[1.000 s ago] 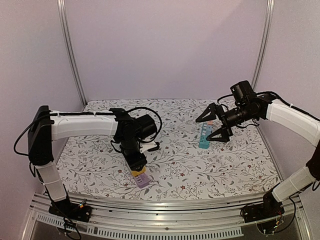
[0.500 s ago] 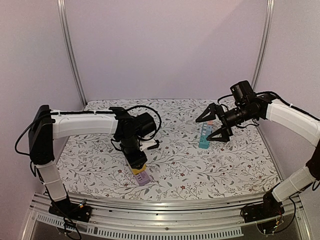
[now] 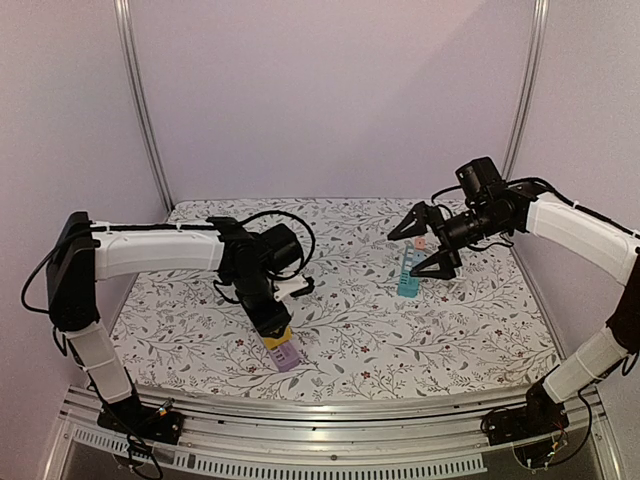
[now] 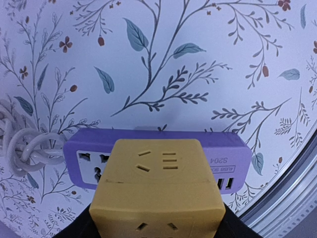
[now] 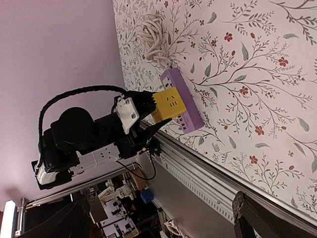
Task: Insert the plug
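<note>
A yellow cube plug [image 4: 158, 193] fills the bottom of the left wrist view, and my left gripper [image 4: 158, 233] is shut on it. It sits over the middle of the purple power strip [image 4: 233, 148], which lies flat near the table's front edge [image 3: 289, 360]. The plug's prongs are hidden, so I cannot tell how deep they sit. From above, the left gripper [image 3: 272, 325] points down at the plug [image 3: 277, 341]. The right wrist view shows the plug [image 5: 171, 105] against the strip [image 5: 190, 116]. My right gripper [image 3: 428, 247] hangs open far to the right, holding nothing.
The strip's coiled white cord [image 4: 20, 146] lies just to its left. A teal power strip lies flat under the right gripper. The aluminium front rail [image 3: 330, 408] runs close in front of the purple strip. The floral cloth [image 3: 450, 330] covers the table.
The left arm has shifted slightly left while the plug stays on the strip. The right gripper has drifted a little to the left, still open.
</note>
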You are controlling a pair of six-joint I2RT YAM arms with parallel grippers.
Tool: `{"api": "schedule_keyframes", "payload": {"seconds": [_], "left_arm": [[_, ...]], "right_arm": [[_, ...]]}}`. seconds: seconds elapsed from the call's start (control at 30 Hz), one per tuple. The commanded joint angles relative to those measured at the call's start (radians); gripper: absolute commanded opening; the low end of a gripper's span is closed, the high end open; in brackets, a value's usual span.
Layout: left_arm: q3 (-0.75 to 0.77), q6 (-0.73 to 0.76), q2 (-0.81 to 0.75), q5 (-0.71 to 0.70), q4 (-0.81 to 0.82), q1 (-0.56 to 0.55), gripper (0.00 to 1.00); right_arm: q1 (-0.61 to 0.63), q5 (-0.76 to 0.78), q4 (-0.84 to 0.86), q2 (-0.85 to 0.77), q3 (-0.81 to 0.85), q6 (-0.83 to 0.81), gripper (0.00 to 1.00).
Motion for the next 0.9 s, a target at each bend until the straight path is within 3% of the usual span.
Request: {"api": "schedule_keyframes", "payload": {"seconds": [0.0, 0.3, 0.5, 0.7, 0.87], "left_arm": [[-0.086, -0.017, 0.089, 0.022, 0.061, 0.005, 0.0], [-0.013, 0.018, 0.198, -0.043, -0.013, 0.002, 0.0], [-0.039, 0.012, 0.188, -0.03, 0.011, -0.004, 0.04], [-0.027, -0.007, 0.132, -0.044, 0.015, -0.007, 0.2], [0.008, -0.027, 0.064, -0.076, 0.014, -0.005, 0.44]], "right_arm": [[0.003, 0.011, -0.031, 0.025, 0.039, -0.005, 0.99], [0.003, 0.015, -0.04, 0.053, 0.069, -0.007, 0.99], [0.003, 0.025, -0.03, 0.05, 0.061, 0.001, 0.99], [0.003, 0.036, -0.028, 0.04, 0.054, 0.006, 0.99], [0.002, 0.049, -0.026, 0.04, 0.073, 0.011, 0.99]]}}
